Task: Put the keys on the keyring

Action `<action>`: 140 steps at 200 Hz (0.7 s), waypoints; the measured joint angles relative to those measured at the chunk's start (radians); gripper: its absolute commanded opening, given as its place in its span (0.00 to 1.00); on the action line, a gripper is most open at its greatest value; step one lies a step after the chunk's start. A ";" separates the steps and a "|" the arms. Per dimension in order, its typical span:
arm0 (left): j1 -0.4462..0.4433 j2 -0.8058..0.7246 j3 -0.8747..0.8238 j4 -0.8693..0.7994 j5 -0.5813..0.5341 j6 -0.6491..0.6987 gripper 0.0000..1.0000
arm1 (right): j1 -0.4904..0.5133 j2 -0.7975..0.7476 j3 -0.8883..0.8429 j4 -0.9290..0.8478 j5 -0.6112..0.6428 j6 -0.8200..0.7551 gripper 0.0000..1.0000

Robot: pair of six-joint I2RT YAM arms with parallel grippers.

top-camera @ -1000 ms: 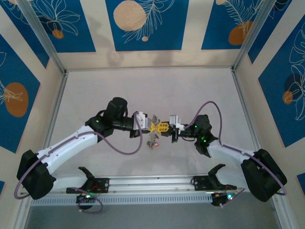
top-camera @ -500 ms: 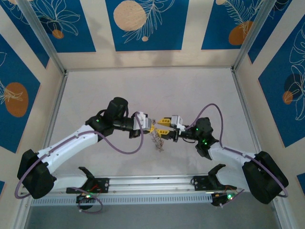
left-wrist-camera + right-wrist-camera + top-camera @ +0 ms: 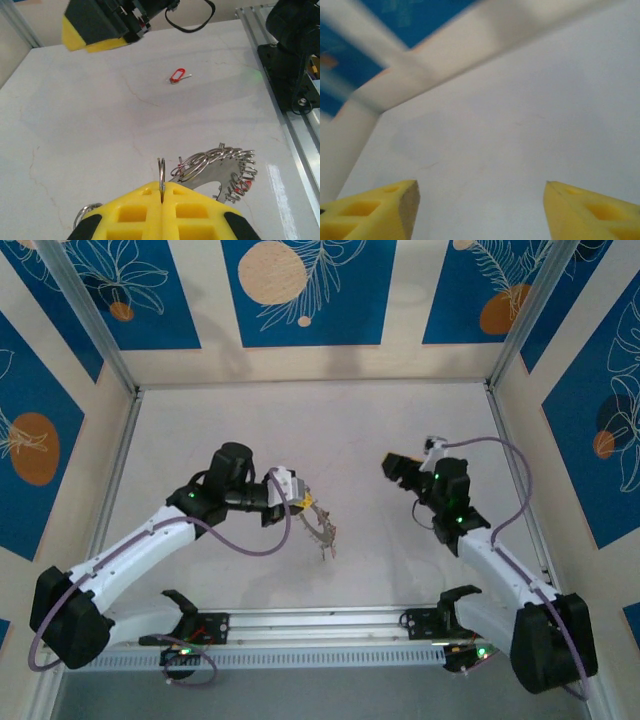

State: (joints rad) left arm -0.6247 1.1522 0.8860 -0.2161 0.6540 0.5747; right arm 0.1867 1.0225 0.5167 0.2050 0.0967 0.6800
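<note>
Well, you've two hands up. Your left hand (image 3: 162,192) is clamped tight on one keyring (image 3: 160,171), which stands upright, edge-on to the wrist camera. A bunch of small rings (image 3: 220,165), too tangled to count, trails to its right. Your right hand (image 3: 480,210) is spread wide, holding nothing. One red key (image 3: 178,76) tag lies flat on the tabletop (image 3: 75,125), well apart, its long axis running left to right.
</note>
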 measured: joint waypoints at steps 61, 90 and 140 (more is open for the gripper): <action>0.012 -0.003 -0.024 0.020 0.000 -0.019 0.00 | -0.262 0.094 0.006 -0.473 0.027 0.219 0.82; 0.013 -0.007 -0.040 0.018 0.000 -0.019 0.00 | -0.307 0.197 0.012 -0.522 -0.006 0.195 0.83; 0.013 -0.007 -0.040 0.013 0.000 -0.019 0.00 | -0.298 0.232 0.047 -0.557 -0.044 0.164 0.83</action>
State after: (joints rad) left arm -0.6113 1.1454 0.8459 -0.2028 0.6537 0.5560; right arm -0.1112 1.2549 0.5636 -0.3519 0.0528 0.8444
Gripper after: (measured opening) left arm 0.042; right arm 0.827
